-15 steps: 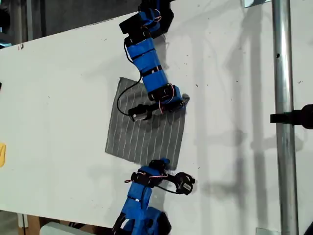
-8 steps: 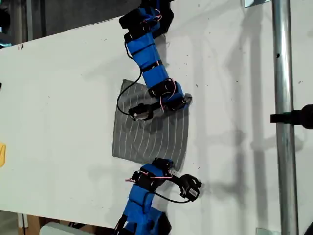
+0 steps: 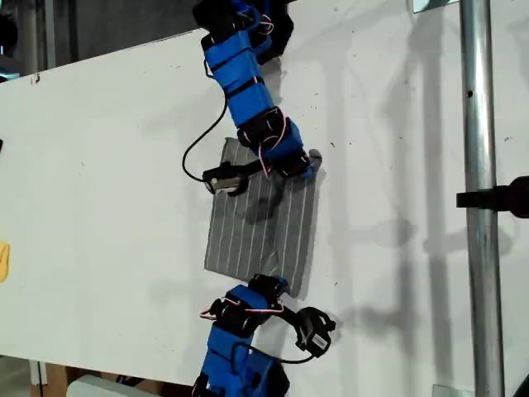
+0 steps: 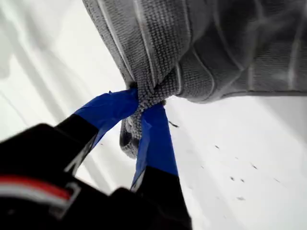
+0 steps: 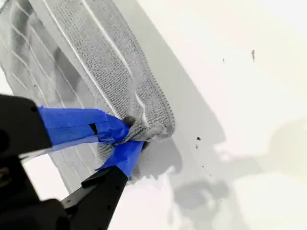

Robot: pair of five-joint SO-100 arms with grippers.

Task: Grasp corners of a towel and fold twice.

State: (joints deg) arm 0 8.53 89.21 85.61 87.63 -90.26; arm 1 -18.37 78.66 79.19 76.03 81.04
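**Folding in progress — both corners pinched, first fold not yet laid**

Gripping at two corners: my first gripper [image 4: 144, 112] is clamping a bunched corner [image 4: 144, 98] of the towel [image 4: 201, 43], blue-taped fingers [image 4: 112, 108] squeezed together on the cloth. My second gripper [image 5: 127, 136] is doing likewise, its jaws closing on another corner [image 5: 148, 129].

Can't tell from wrist views which arm is which in the exterior view, so calling them arms only.

Towel [image 3: 263, 223] is lying mid-worktop [image 3: 99, 165], between the two arms, one reaching in from the far edge, one from the near edge. It's reading as a narrowish upright rectangle. Judging: first fold is under way or partly made, not pressed flat; second fold still to do.

Materials:
- Towel: grey, terry-like loop weave, thin white pinstripes, soft; crumpling into a thick wad at each pinch.
- In the second wrist view the edge is showing doubled, rolled over.
- Worktop: white, smooth, matte, a few dark specks.
- Finger tips: blue tape over black plastic.
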